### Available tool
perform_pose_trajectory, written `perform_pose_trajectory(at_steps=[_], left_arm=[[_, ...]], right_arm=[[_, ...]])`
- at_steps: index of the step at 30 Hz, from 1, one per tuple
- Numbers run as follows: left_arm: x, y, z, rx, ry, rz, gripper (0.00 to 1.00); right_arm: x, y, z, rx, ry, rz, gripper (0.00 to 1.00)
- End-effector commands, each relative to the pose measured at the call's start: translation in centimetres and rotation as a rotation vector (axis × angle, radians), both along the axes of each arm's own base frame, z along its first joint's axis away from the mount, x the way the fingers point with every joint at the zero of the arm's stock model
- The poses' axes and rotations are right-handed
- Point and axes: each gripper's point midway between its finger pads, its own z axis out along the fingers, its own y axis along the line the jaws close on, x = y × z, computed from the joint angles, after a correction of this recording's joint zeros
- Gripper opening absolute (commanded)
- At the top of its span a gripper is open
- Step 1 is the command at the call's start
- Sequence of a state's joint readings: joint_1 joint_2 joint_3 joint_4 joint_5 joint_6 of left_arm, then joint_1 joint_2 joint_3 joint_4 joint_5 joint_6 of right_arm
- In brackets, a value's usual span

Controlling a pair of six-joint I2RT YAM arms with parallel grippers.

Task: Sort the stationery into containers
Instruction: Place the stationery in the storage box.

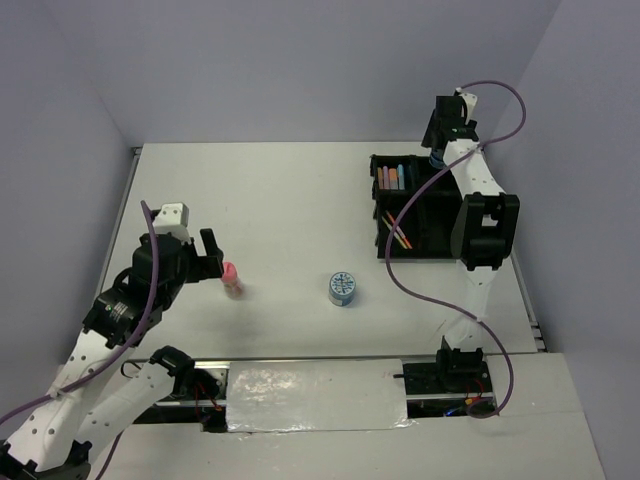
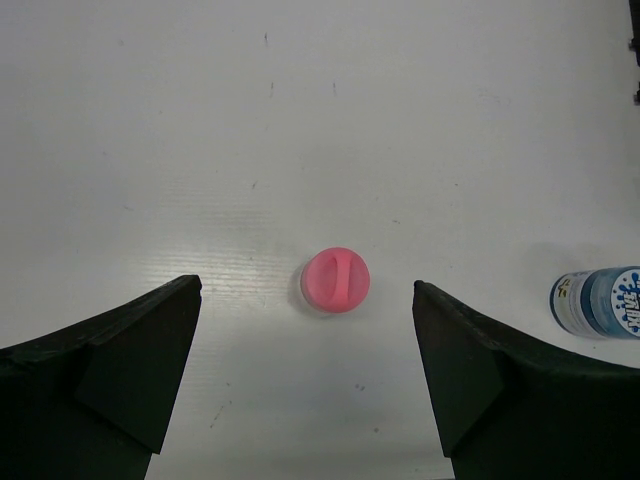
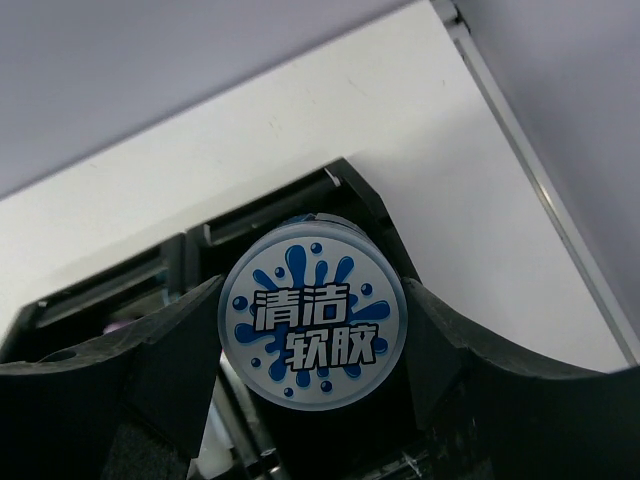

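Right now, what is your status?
Left gripper open over pink bottle. Right gripper shut on tub, over tray. Second tub loose. Nothing seen in the way.

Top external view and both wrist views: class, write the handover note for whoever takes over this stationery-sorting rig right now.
Left gripper: open, jaws well above the pink bottle, which stands on the table; not gripped.
Right gripper: shut on a blue-white tub, held over the far side of the black tray.
Done: highlighters lie in the far left compartment, pens in the near left one.
Left: set the held tub in the tray, then bring over the bottle and the second tub, which is on the table.
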State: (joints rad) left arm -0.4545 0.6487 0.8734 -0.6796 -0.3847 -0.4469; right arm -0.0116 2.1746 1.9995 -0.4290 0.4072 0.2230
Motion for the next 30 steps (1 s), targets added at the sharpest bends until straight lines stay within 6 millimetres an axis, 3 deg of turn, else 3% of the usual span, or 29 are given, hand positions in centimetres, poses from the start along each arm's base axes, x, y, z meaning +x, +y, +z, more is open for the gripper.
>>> perform_pose_trajectory(at_steps=[1, 13, 26, 27, 28, 30], left_arm=[[0.3, -0.1, 1.7, -0.018, -0.062, -0.005, 0.99], [0.4, -0.2, 1.6, -0.017, -0.058, -0.012, 0.99], [0.4, -0.4, 1.5, -0.019, -0.052, -0.020, 0.99], [0.5, -0.4, 1.4, -0.017, -0.051, -0.021, 0.99], [0.5, -0.4, 1.5, -0.018, -0.053, -0.021, 0.99], [0.5, -0.5, 1.4, -0.016, -0.049, -0.024, 0.99]], right_arm=[[0.7, -1.4, 1.3, 0.032, -0.057, -0.035, 0.00], [2.4, -0.5, -2.4, 0.069, -0.034, 0.045, 0.09], [4.2, -0.2, -4.3, 0.075, -0.036, 0.073, 0.17], [4.3, -0.2, -4.5, 0.075, -0.034, 0.075, 0.19], [4.3, -0.2, -4.7, 0.074, -0.033, 0.078, 0.29], [4.4, -0.2, -5.2, 0.072, -0.026, 0.081, 0.40]])
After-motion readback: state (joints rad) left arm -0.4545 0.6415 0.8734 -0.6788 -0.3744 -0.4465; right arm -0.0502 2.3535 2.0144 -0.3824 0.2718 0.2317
